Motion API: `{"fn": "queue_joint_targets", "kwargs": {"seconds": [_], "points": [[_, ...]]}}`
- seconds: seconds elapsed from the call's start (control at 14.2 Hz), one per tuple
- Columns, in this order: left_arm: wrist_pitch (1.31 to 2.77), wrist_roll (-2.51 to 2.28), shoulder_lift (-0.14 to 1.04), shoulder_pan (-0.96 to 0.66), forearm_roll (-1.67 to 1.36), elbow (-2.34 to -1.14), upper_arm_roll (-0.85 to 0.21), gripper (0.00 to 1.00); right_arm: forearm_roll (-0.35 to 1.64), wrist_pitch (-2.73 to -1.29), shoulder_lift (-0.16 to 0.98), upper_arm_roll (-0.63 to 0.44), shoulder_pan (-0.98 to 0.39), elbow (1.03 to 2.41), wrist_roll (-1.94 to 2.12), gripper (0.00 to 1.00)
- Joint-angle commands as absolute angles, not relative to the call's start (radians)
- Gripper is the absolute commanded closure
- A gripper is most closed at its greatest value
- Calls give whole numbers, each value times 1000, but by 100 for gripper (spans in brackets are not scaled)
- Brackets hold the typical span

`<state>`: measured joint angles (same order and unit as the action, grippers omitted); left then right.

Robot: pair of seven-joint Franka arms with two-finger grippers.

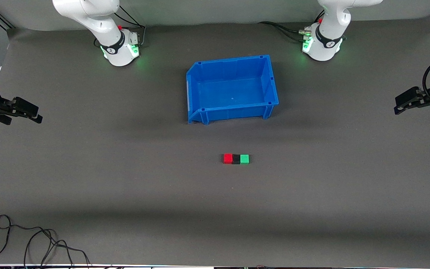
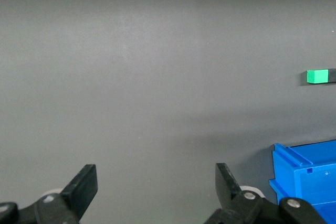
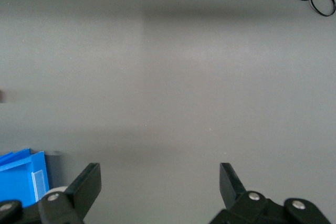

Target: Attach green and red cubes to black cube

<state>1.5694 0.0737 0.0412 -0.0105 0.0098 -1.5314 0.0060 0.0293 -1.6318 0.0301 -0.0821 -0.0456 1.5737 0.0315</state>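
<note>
Cubes sit joined in a row on the grey table (image 1: 88,179): red cube (image 1: 228,158), black cube (image 1: 236,159), green cube (image 1: 244,158), touching, nearer the front camera than the blue bin (image 1: 232,89). Both arms wait at the table's ends.

Left wrist view: left gripper (image 2: 156,188) spread wide, empty; green cube (image 2: 317,76) and the bin (image 2: 304,182) show.

Right wrist view: right gripper (image 3: 160,186) spread wide, empty, over bare table.

Even overhead light, soft shadow under blue bin (image 1: 232,89); wrist views slightly hazy.
</note>
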Motion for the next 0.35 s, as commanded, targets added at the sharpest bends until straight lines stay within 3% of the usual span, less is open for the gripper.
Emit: {"fn": "queue_joint_targets", "kwargs": {"seconds": [0.0,0.28], "points": [[1554,87,37,-18,12,-1522,-2,0,18,-1635,28,-95,-61,1574,40,0],[1563,91,38,-20,24,-1520,-2,0,18,-1637,28,-95,-61,1574,40,0]]}}
